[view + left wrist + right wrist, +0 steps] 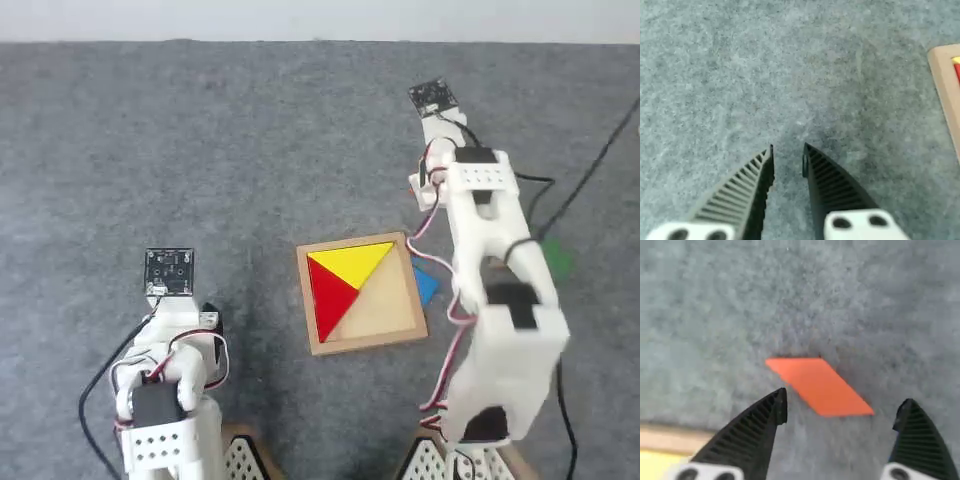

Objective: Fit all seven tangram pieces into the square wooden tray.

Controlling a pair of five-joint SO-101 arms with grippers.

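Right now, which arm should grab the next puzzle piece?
Right. The right gripper, open, hangs just over the orange piece on the carpet. The left gripper hangs over bare carpet beside the tray.

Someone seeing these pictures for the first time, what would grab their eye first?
Probably the wooden tray in the middle of the grey mat, with a yellow triangle and a red triangle seated in it. Next, the orange parallelogram lying on the mat below the open right pincer.
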